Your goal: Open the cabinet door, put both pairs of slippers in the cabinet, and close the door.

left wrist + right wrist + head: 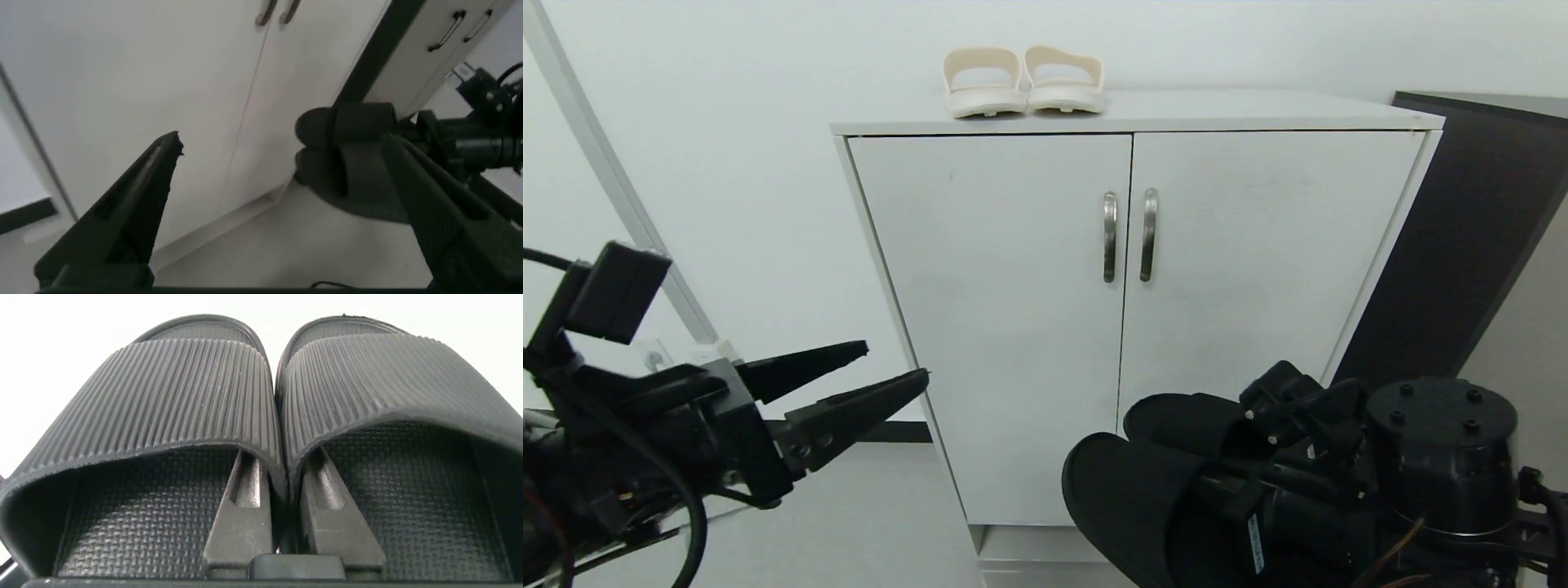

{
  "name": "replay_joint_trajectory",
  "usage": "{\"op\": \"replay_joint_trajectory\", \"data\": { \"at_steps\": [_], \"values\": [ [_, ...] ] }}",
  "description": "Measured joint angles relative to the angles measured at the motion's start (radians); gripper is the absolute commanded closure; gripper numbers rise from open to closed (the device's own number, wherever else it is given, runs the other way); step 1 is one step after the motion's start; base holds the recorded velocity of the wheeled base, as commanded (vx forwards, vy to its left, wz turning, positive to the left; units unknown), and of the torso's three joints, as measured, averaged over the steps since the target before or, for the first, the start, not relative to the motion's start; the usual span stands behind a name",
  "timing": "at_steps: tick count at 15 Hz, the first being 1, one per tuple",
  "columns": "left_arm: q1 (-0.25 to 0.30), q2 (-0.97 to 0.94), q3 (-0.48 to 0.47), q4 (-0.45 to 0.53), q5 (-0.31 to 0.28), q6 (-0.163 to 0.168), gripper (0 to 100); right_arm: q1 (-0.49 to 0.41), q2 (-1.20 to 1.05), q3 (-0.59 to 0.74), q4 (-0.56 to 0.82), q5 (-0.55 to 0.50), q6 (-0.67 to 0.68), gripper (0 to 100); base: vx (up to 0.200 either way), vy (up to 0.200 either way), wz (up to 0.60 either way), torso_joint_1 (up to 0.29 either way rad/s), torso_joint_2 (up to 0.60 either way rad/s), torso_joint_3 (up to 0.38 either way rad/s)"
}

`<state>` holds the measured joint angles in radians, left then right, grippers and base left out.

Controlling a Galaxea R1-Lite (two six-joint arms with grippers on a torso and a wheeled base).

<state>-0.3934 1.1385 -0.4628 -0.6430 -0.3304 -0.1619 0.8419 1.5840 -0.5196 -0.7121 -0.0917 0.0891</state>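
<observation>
Black ribbed rubber slippers [1143,482] are sitting in our right claw [288,514], clamped by their touching inner walls; we are judging them light and bendy. Our left claw [894,363] is gaping empty.

Bare indoor room, white cabinet [1013,327], plain wall [727,122]

The black slippers [1131,498] run off the head view's bottom edge and cover most of the right hand [282,498], whose fingertips vanish under the ribbed straps [180,392]. The shut cabinet doors [1005,327] hide the inside.
</observation>
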Motion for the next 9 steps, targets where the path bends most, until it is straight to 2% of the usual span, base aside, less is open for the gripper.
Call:
{"op": "replay_joint_trajectory", "data": {
  "at_steps": [2, 4, 6, 9],
  "values": [
    [-0.076, 0.072, -0.068, -0.017, 0.058, -0.004, 0, 0.0, 0.0, -0.001, -0.001, 0.017, 0.0, 100, 0.0, 0.0, 0.0, 0.0, 0.0, 0.0],
    [-0.156, 0.123, -0.123, -0.018, 0.079, -0.005, 0, 0.0, 0.0, 0.0, -0.001, 0.023, 0.0, 100, 0.0, 0.0, 0.0, 0.0, 0.0, 0.0],
    [-0.224, 0.174, -0.187, -0.02, 0.074, -0.004, 0, 0.0, -0.002, 0.004, -0.001, 0.023, -0.001, 100, 0.0, 0.0, 0.0, 0.0, 0.0, 0.0],
    [-0.264, 0.256, -0.273, -0.02, 0.028, -0.008, 0, -0.001, -0.001, 0.008, -0.001, 0.023, -0.002, 100, 0.0, 0.0, 0.0, 0.0, 0.0, 0.0]
  ]
}}
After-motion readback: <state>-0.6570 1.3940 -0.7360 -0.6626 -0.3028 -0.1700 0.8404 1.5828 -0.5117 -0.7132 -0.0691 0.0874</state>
